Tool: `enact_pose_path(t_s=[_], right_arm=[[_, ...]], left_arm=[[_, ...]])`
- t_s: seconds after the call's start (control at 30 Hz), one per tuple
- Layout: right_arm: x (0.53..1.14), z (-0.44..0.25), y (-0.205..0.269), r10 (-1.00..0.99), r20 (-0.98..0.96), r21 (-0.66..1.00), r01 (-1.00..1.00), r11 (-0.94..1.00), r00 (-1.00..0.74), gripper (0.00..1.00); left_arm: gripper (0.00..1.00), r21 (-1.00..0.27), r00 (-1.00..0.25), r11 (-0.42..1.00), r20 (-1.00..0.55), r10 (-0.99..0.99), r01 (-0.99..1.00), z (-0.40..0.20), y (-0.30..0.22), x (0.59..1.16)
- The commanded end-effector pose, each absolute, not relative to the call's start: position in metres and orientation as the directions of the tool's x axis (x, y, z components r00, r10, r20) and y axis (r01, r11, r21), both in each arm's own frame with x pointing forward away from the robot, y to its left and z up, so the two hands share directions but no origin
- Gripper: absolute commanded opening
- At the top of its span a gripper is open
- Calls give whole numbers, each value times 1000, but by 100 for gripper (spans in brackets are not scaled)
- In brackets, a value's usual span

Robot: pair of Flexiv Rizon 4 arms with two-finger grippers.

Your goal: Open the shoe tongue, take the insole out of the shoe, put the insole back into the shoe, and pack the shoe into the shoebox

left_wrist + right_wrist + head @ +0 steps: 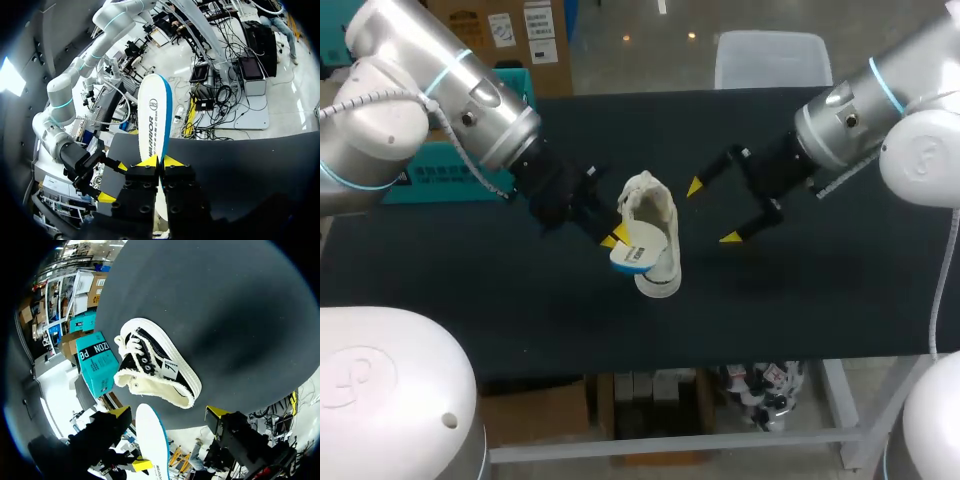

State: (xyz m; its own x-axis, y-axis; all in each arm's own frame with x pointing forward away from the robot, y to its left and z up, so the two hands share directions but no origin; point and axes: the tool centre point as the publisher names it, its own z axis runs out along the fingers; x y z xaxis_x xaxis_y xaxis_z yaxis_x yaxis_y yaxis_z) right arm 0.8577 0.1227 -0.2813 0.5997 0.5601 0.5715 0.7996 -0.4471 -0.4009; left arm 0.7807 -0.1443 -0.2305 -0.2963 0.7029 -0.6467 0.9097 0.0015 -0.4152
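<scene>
A black low shoe (655,215) with a white lining lies on the black table (820,300), its opening facing the far side. My left gripper (615,239) is shut on a white insole with a blue edge (632,256), holding it at the shoe's near left side. In the left wrist view the insole (154,112) stands up between the shut yellow tips of my left gripper (161,161). My right gripper (712,212) hangs open just right of the shoe. In the right wrist view the shoe (155,367) lies ahead of my open right gripper (168,411), with the insole (152,440) between the fingers, untouched.
A teal box (425,160) sits at the far left behind my left arm, and shows beyond the shoe as the teal box (97,362) in the right wrist view. My right gripper (112,181) appears beside the left one.
</scene>
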Motion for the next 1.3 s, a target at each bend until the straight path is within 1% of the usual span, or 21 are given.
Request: enact_pose_path(t_s=[0.03,0.17,0.27,0.4,0.53,0.87,0.93,1.1,1.17,1.23,1.3], right_arm=[[852,-289,124,511,589,-463,780,-422,626,100],[850,-294,129,453,594,-554,746,-370,665,100],[848,-293,134,432,603,-580,740,-341,671,100],[841,-292,139,440,625,-530,764,-368,645,100],[836,-299,148,385,670,-555,773,-308,635,100],[827,-305,165,287,752,-540,804,-248,594,100],[825,-305,167,275,769,-525,816,-243,577,88],[824,-306,172,243,792,-513,827,-230,559,69],[824,-306,176,237,798,-512,831,-216,553,57],[825,-306,179,231,805,-511,836,-201,547,56],[825,-306,183,229,807,-510,838,-195,545,58]], left_arm=[[0,-402,-300,6,-673,676,916,-241,-144,773],[0,-395,-299,3,-690,659,918,-247,-143,771],[0,-392,-297,-6,-707,642,920,-248,-143,772],[0,-391,-297,-20,-730,616,920,-248,-141,775],[0,-392,-296,-32,-743,600,919,-249,-143,777],[0,-405,-305,-73,-784,541,911,-247,-151,784],[0,-409,-308,-78,-786,537,909,-247,-153,784],[0,-426,-327,-73,-783,529,902,-253,-152,785],[0,-432,-335,-71,-783,525,899,-256,-150,785],[0,-434,-338,-70,-785,519,898,-257,-149,786],[0,-436,-343,-69,-787,513,897,-258,-148,787]])
